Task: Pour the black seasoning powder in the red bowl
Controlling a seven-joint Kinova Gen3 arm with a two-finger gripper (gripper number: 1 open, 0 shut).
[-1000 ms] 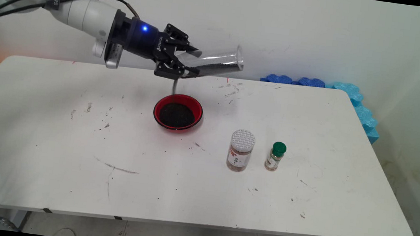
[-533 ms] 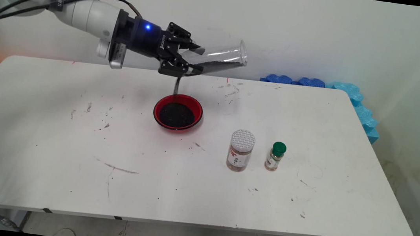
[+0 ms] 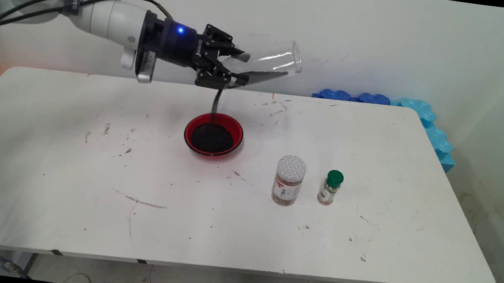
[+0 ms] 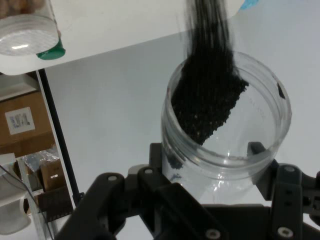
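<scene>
A robot gripper (image 3: 231, 70), clamped on a tilted clear jar (image 3: 268, 65), pours a thin stream of black grains (image 3: 215, 101) into a red bowl (image 3: 213, 134) just below, with two spice jars (image 3: 289, 180) standing at right.

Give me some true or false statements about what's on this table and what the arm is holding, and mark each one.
1. The tool grips a clear plastic jar tilted over the red bowl. True.
2. Black grains stream into the red bowl. True.
3. The red bowl is empty. False: it holds black grains.
4. The green-capped spice bottle lies on its side. False: it stands upright.
5. The white-lidded spice jar stands beside the green-capped bottle. True.
</scene>
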